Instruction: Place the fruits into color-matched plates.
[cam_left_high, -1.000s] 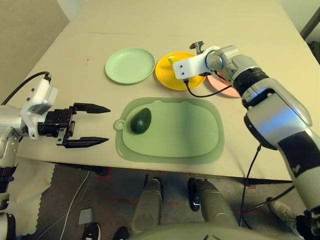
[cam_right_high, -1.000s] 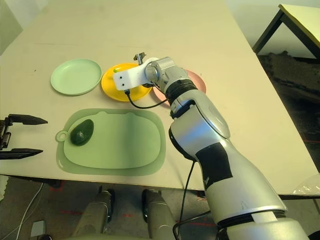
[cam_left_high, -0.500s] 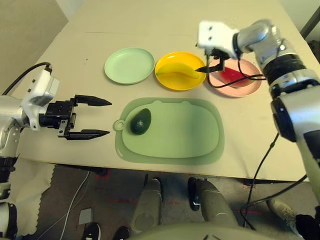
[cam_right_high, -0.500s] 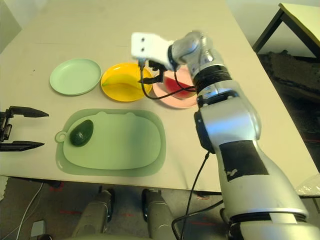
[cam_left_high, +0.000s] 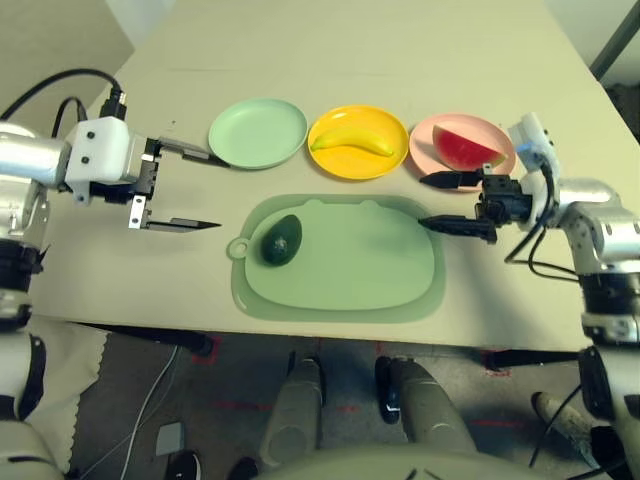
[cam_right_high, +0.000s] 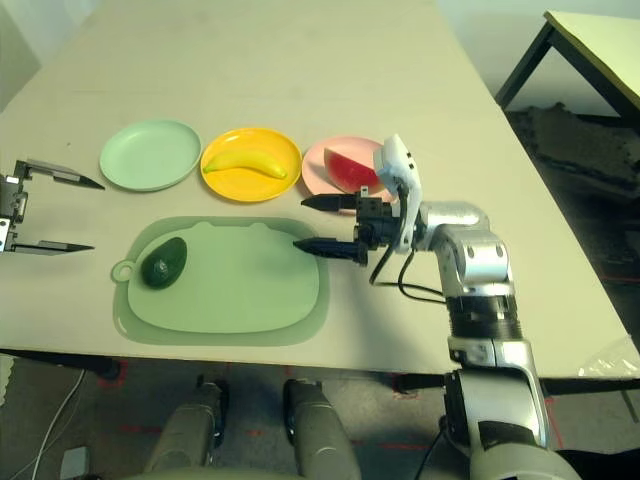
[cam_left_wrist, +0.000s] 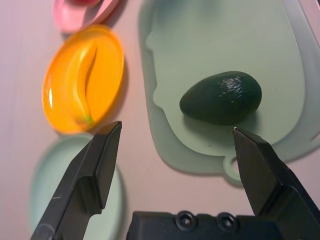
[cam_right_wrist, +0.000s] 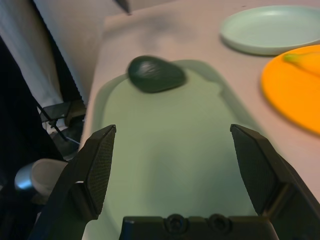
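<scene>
On the desk (cam_left_high: 120, 260) three plates sit in a row at the far side: the mint green plate (cam_left_high: 258, 132) on the left, the yellow plate (cam_left_high: 358, 142) in the middle and the pale pink plate (cam_left_high: 462, 146) on the right. The banana (cam_left_high: 352, 143) lies across the yellow plate, and the watermelon wedge (cam_left_high: 466, 149) rests on the pink one. The green plate has nothing on it. Nearer, a large green mat (cam_left_high: 340, 258) lies flat, and the dark avocado (cam_left_high: 282, 241) sits on its left part, close to the handle hole.

The left gripper (cam_left_high: 183, 190) hangs over the desk just left of the mat, its two black fingers spread wide and holding nothing. The right gripper (cam_left_high: 437, 202) points leftward over the mat's right edge, near the pink plate, fingers likewise wide apart and empty.
</scene>
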